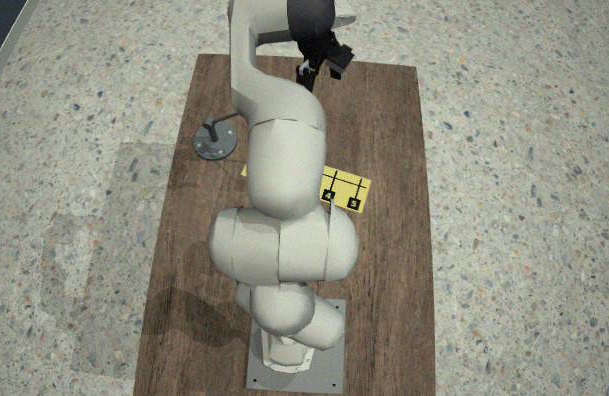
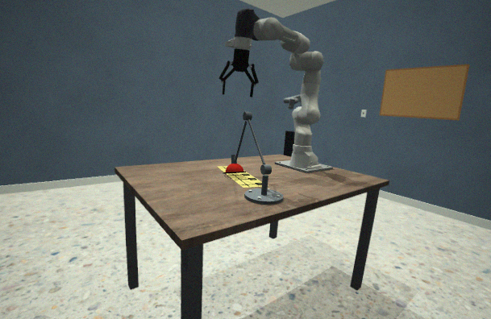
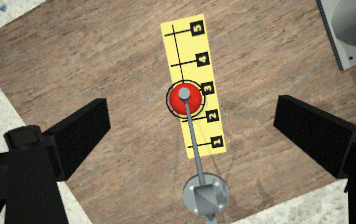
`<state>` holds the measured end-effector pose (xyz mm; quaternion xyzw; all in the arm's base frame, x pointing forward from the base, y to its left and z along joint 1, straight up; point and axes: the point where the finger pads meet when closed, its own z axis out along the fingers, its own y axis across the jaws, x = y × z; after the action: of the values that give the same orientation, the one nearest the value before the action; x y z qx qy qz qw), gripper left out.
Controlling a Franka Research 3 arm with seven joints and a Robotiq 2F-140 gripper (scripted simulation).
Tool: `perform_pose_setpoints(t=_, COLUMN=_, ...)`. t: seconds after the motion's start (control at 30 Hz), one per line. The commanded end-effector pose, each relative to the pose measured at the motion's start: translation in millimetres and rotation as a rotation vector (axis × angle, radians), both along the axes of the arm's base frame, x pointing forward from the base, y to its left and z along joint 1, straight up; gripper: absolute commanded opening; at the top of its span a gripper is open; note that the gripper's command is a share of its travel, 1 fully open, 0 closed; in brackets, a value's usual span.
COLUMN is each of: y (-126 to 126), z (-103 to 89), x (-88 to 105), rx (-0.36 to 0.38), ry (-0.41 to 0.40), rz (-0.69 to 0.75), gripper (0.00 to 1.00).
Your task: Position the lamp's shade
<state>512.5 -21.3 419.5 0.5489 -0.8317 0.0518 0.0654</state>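
The lamp has a round grey foot (image 2: 264, 196) on the wooden bench, two thin grey arms meeting at an elbow joint (image 2: 247, 116), and a red dome shade (image 2: 235, 167). In the wrist view the shade (image 3: 185, 99) lies between marks 2 and 3 of the yellow numbered strip (image 3: 193, 85), nearer mark 3, and looks to rest low on the strip. The foot also shows in the wrist view (image 3: 205, 194) and in the top view (image 1: 215, 140). My gripper (image 2: 238, 84) is open and empty, high above the elbow joint. My arm hides the shade in the top view.
My arm's base plate (image 2: 304, 165) stands at the bench's far end. Marks 4 and 5 of the strip (image 1: 345, 189) show past my arm in the top view. An orange board (image 2: 423, 92) hangs on the wall.
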Motion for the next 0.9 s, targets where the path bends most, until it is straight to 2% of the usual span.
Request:
perform_pose_setpoints(t=0.0, y=-1.7, z=-0.3, x=4.2, rx=-0.007, ry=-0.004, rz=-0.010, gripper=1.00)
perform_pose_setpoints(t=0.03, y=-1.7, z=-0.3, x=4.2, rx=-0.007, ry=-0.004, rz=-0.010, gripper=1.00)
perform_pose_setpoints(t=0.53, y=-0.8, z=-1.0, x=1.6, rx=0.263, ry=-0.077, rz=0.063, gripper=1.00)
perform_pose_setpoints(t=0.6, y=-0.8, z=-1.0, x=1.6, rx=0.263, ry=-0.077, rz=0.063, gripper=1.00)
perform_pose_setpoints(t=0.87, y=-4.3, z=-1.3, x=-0.5, rx=0.378, ry=-0.115, rz=0.050, gripper=1.00)
